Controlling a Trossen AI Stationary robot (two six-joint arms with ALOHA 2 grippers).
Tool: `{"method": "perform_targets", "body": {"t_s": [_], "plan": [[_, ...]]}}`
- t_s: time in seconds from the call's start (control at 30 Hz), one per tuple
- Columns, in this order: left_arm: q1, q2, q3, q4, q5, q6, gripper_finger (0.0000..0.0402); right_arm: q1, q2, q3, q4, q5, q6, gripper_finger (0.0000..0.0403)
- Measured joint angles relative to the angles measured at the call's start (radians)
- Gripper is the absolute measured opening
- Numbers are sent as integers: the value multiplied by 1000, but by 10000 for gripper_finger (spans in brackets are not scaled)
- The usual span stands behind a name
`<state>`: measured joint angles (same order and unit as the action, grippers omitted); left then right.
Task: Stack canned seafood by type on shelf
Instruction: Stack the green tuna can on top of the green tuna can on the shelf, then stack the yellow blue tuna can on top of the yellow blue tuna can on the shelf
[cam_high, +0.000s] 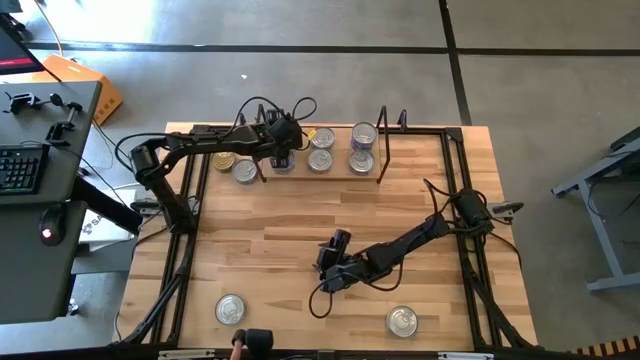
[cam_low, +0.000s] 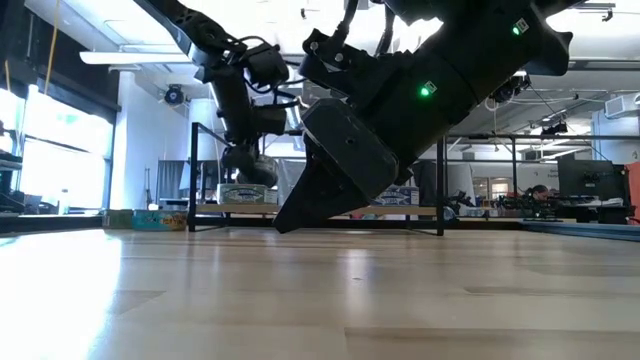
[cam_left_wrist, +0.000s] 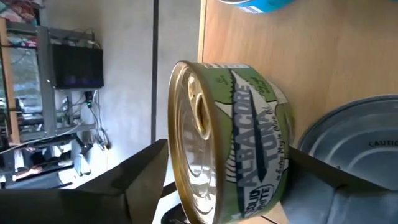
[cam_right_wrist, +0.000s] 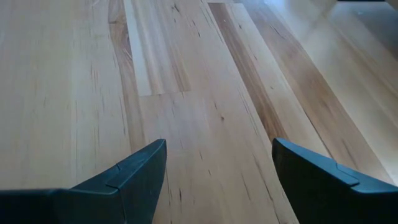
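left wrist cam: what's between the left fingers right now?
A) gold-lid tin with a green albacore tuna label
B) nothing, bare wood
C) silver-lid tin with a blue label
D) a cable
A: the left wrist view shows a gold-lidded tin with a green albacore tuna label sitting between the left gripper fingers, over the shelf.

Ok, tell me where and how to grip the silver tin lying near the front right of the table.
Grip the silver tin across its round side wall, coming straight down from above. It sits flat with its lid up and bare table all round it, so fingers can drop either side. The open right gripper hangs nearest; the left gripper is at the shelf.
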<state>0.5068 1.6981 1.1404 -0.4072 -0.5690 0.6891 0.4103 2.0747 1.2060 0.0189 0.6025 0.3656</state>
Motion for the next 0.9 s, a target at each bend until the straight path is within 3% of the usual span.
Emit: {"method": "perform_targets", "body": {"t_s": [0.17, 0.33, 0.9], "plan": [[4, 0, 35, -61, 10, -51, 276, 0, 0, 0, 0, 0, 0, 283], [14, -1, 108, -138, 94, -110, 277, 0, 0, 0, 0, 0, 0, 283], [18, -2, 131, -199, 96, -115, 278, 0, 0, 0, 0, 0, 1, 283]]}}
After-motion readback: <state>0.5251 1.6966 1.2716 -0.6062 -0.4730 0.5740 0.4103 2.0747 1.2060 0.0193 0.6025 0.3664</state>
